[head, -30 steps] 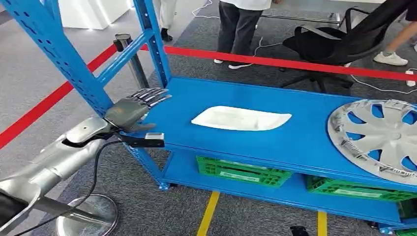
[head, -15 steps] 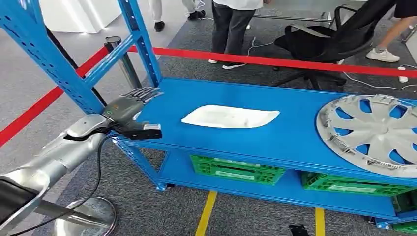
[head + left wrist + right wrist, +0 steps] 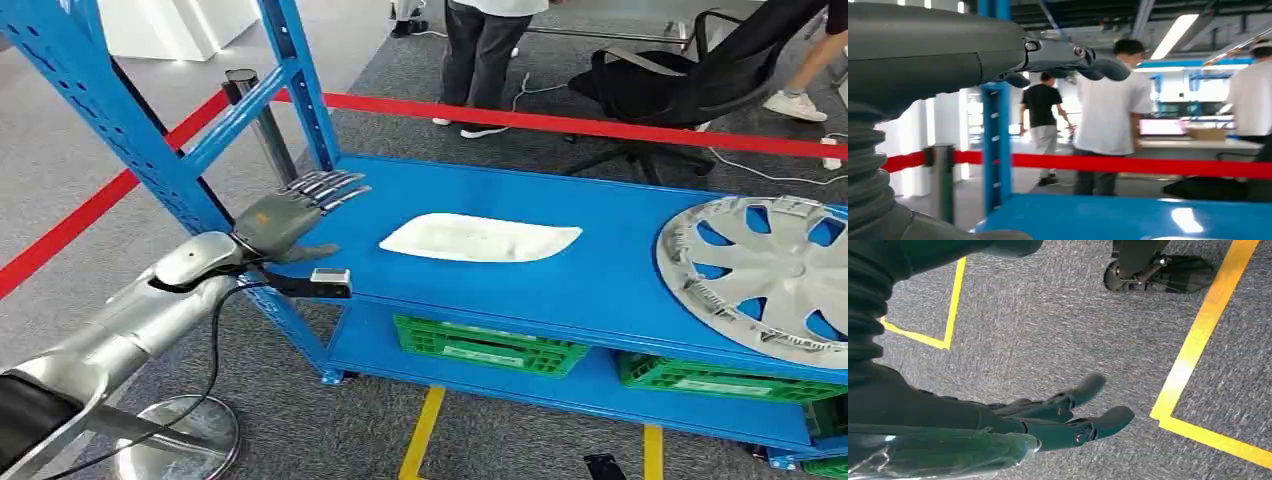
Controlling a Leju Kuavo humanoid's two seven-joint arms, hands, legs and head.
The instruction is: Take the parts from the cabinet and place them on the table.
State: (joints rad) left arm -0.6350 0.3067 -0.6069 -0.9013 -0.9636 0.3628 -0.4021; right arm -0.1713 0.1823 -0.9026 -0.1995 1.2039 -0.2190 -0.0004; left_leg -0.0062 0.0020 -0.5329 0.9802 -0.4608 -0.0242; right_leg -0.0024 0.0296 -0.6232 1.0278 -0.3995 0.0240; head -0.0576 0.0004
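Over the blue shelf's [image 3: 520, 290] near-left corner the left hand [image 3: 290, 215] hovered, fingers extended, empty. White part [image 3: 480, 239] lay mid-shelf, well apart; hubcap [image 3: 765, 275] at the far right. Right hand [image 3: 1063, 415] hung above grey carpet [image 3: 1048, 325], fingers loose, nothing held.

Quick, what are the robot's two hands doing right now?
Left hand: open, empty, fingers stretched over the blue shelf.
Right hand: open, empty, hanging above the floor.
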